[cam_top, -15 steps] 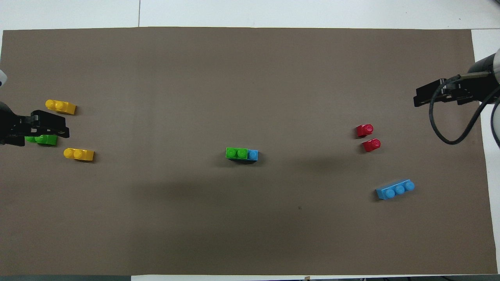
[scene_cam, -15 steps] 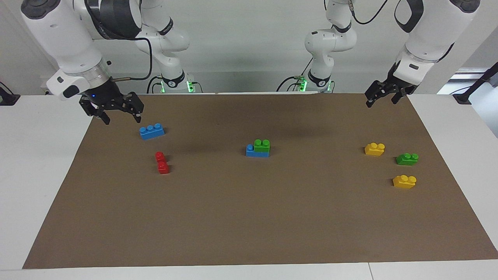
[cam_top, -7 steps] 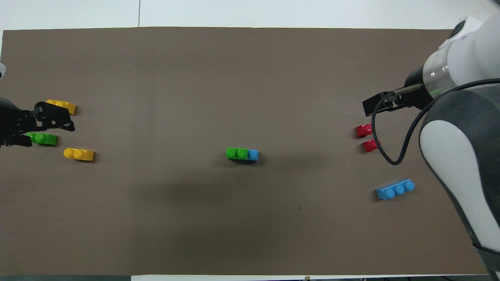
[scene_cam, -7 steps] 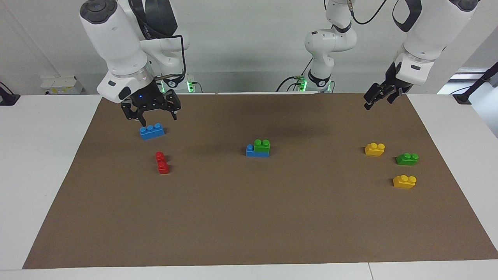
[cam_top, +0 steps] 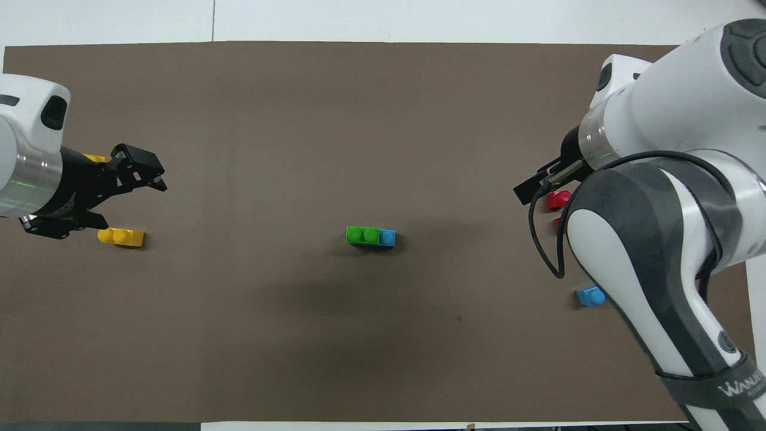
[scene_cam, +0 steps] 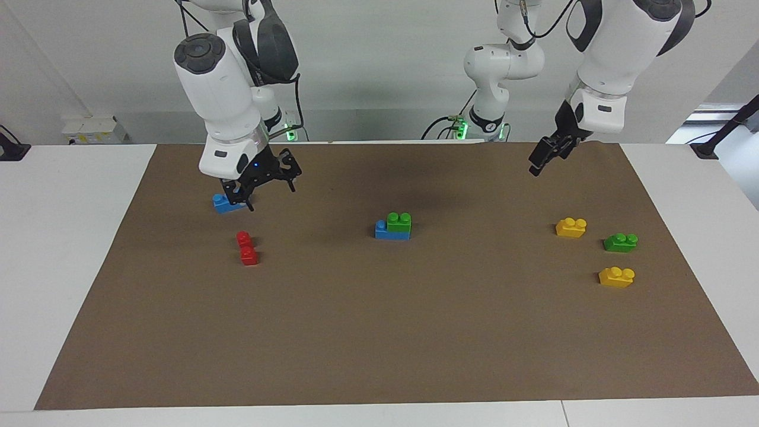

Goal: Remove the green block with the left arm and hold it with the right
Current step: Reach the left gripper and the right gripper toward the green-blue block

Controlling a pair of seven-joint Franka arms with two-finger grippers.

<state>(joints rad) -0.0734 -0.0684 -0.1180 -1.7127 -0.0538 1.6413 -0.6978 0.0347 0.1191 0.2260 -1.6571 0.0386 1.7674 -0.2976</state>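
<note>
A brown mat (scene_cam: pixel 379 332) covers a white table (scene_cam: pixel 59 249).

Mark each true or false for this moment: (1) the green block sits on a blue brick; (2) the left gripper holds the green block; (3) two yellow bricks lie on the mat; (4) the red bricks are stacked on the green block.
1. True: the green block sits on the blue brick mid-mat.
2. False: the left gripper is up in the air, holding nothing, well apart from it.
3. True: two yellow bricks lie toward the left arm's end.
4. False: the red bricks lie on the mat toward the right arm's end, near the right gripper.
</note>
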